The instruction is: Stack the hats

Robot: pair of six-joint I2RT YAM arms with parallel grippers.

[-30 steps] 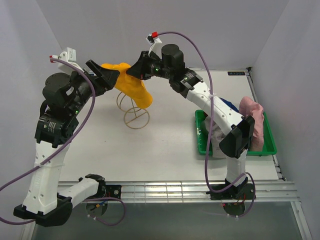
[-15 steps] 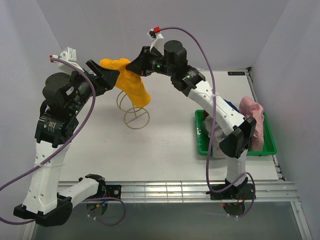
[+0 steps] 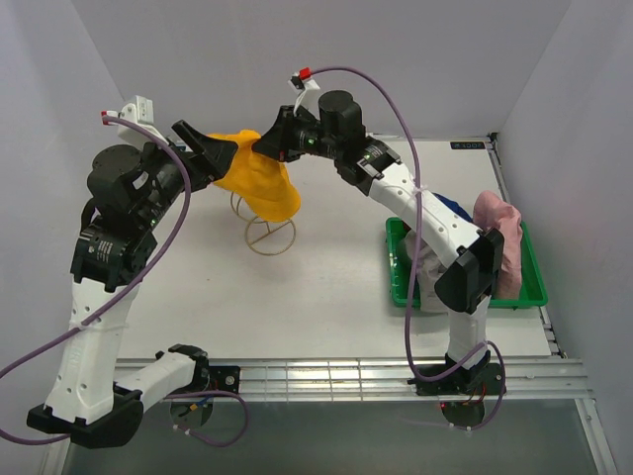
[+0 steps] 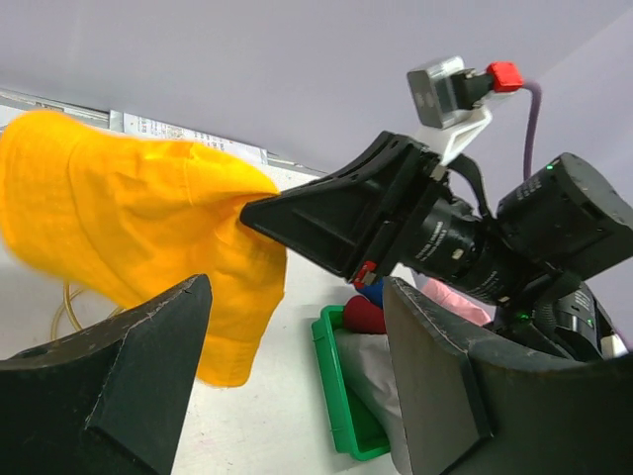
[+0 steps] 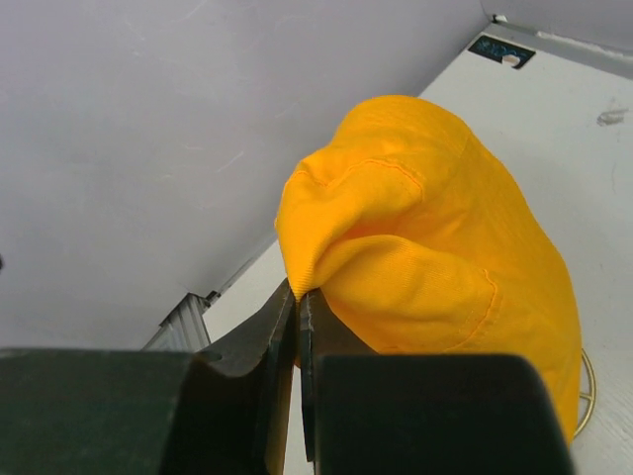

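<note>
Pinching yellow hat point(image 3: 259, 180): right gripper point(image 5: 297, 297), arm outstretched | left gripper point(image 3: 224, 158) wide, raised just beside hat

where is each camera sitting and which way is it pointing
Top external: above and behind the robot, looking down on the table; the left arm and right arm show.
Left wrist: on the left arm, facing right; its open left tool frames the right tool pinching the yellow fabric bucket hat.
Right wrist: on the right arm, looking along its shut fingers at that hat.
Shared: all three show the hat; top and left wrist also show the green plastic tray.
</note>
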